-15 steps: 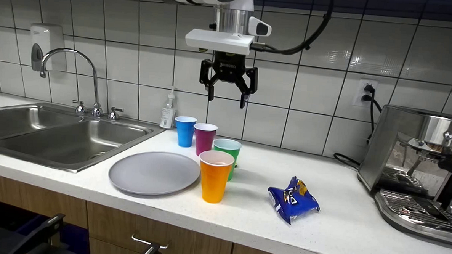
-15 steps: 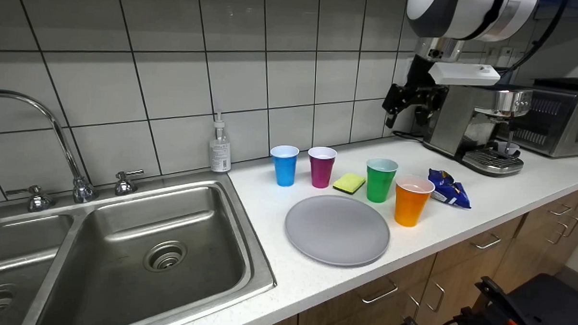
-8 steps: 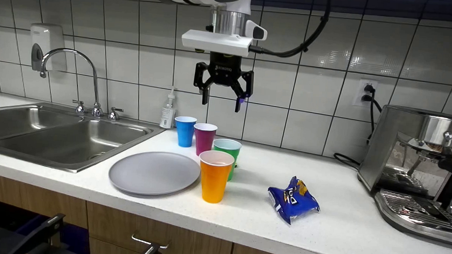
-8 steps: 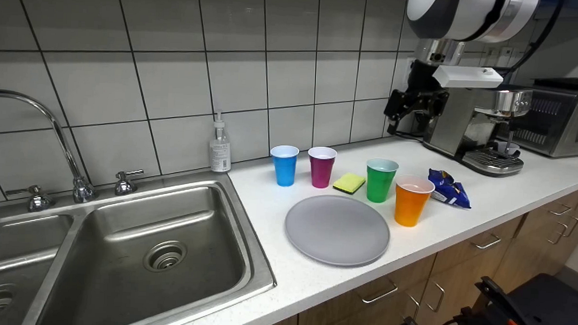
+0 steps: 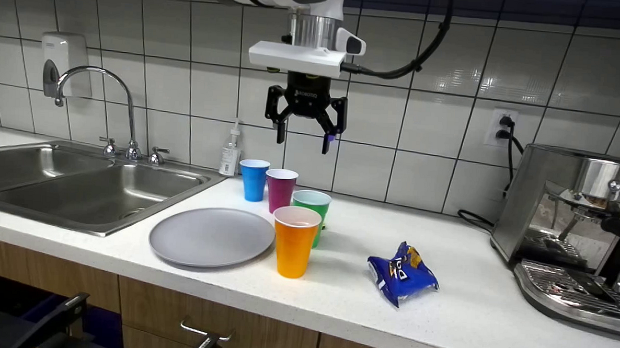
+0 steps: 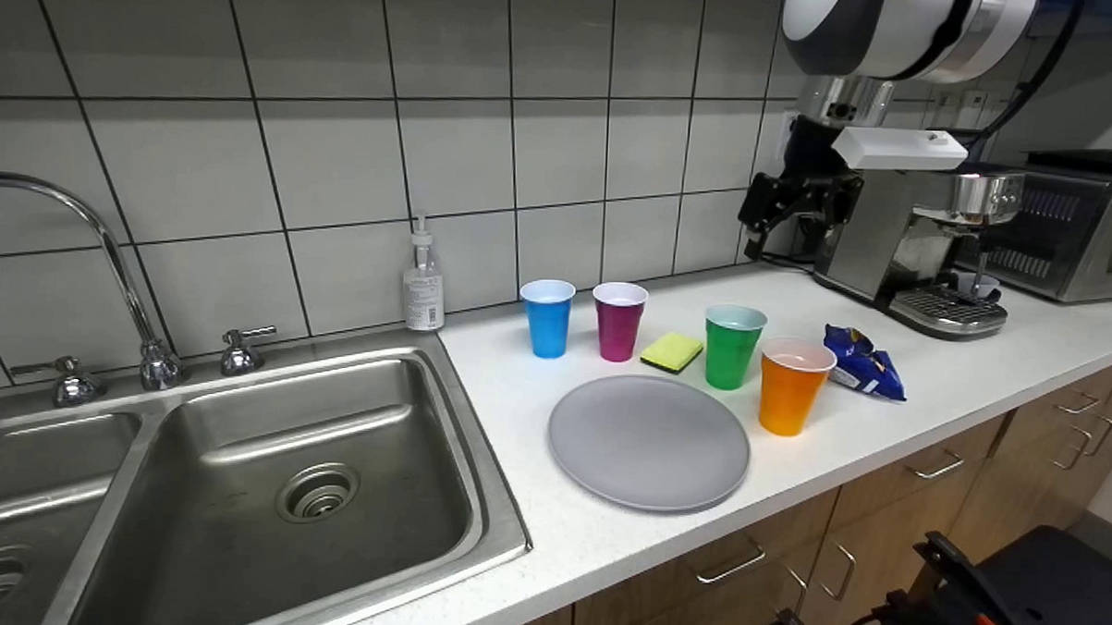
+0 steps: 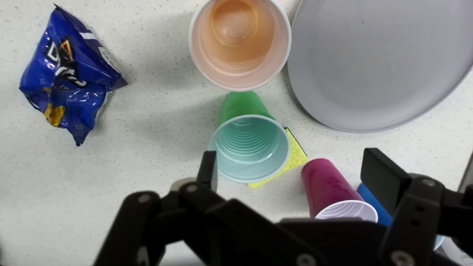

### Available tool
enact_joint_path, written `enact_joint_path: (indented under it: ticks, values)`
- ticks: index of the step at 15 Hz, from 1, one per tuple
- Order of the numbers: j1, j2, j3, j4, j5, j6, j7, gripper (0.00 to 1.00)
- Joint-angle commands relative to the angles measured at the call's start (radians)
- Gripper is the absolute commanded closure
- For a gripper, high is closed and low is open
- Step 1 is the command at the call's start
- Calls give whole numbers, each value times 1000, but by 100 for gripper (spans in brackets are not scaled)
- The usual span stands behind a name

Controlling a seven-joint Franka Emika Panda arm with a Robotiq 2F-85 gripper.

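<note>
Currently the black two-fingered pincer point(image 5: 303, 141) hangs in the air well above the white speckled desk point(image 5: 466, 306), its fingers spread wide with nothing held between them. Lower down, upright on the desk, stands a green plastic cup point(image 6: 730, 357); in the wrist view, one finger partly covers its rim. Just beside the green cup lies a flat yellow sponge point(image 6: 672, 352), and farther off on that side stand a maroon plastic cup point(image 6: 618, 333) and then a bright blue plastic cup point(image 6: 547, 331). Near the green cup, toward the desk's front edge, are an orange plastic cup point(image 6: 789, 399) and a round, flat grey plate point(image 6: 649, 442). Across the green cup from the sponge lies a shiny blue snack bag point(image 6: 864, 365). Well apart from the green cup are a stainless-steel sink point(image 6: 502, 523) and a silver espresso machine point(image 6: 878, 231).
</note>
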Motion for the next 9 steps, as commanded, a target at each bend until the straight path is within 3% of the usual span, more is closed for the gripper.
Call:
enact_joint_path:
  ticks: [1,9]
  values:
    - [-13,-53,16,-56,-22,20,-12,0]
    - [-10,-75,23,-151,-78,83,-6,0]
